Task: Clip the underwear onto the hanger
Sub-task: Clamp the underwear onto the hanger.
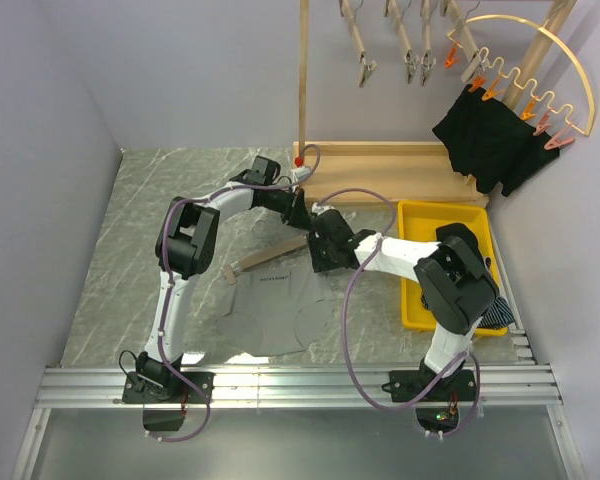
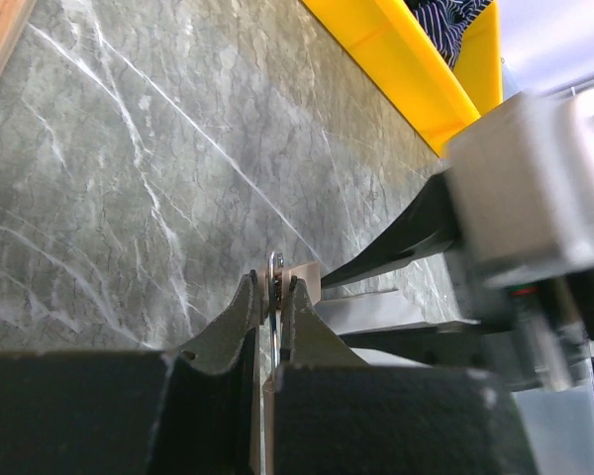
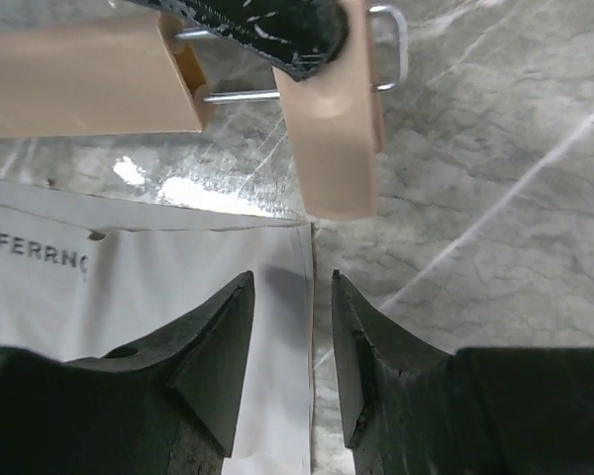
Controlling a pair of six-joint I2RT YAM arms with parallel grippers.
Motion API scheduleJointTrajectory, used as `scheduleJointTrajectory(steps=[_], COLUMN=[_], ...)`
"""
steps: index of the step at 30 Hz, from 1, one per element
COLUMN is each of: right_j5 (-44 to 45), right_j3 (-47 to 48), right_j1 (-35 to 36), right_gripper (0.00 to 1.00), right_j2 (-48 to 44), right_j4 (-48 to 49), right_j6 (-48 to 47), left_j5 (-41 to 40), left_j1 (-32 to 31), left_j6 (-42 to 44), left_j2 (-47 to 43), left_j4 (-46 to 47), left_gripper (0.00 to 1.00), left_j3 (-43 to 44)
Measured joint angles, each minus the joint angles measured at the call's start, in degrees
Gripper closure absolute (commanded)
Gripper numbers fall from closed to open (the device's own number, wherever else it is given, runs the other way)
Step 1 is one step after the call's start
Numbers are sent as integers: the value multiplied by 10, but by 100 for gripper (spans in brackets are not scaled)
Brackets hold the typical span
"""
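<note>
Right pincer (image 3: 292,287): hanger clip (image 3: 329,148) just ahead; bare tabletop (image 3: 495,198) beside it free.

Your grey underwear (image 1: 270,305) lies flat on the table (image 1: 140,220), and its pale waistband (image 3: 178,277), printed with dark lettering, is turned toward the hanger (image 1: 265,260). That hanger is a plain wooden bar lying slantwise across the top of the underwear, with its left end nearer you. You will see its wooden clip (image 3: 327,129) with the wire spring pinched in the left gripper (image 2: 272,287), standing just beside the waistband's corner. The pictures do not show whether clip and cloth touch.
</note>
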Motion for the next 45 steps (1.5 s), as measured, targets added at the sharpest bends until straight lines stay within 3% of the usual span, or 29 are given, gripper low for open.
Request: scheduleJointTrajectory(steps=[4,7,12,14,21,31,45], right_j5=[15,30,39,37,20,-33,-75], right_j3=[19,36,59,63,56,-30,-52], right_j1=[10,19,24,23,15,-19,-49], right_gripper=[57,65,94,100,100,100,100], right_j2=[28,45,65,68,58,-58,-59], right_j4=[-5,-5,-8,-9,-14,3,54], right_j6=[-5,-12,-20,-21,-25,-29,-29], left_j5=[0,0,0,0,0,11,43], left_j1=[0,0,0,0,0,10,12], left_j6=[0,0,0,1,3,20,59], left_j2=[0,0,0,0,0,-1,-11], left_j4=[0,0,0,0,-1,-15,-60], left_gripper=[100,100,100,100,100,100,100], left_j3=[0,0,0,0,-7,-25,-26])
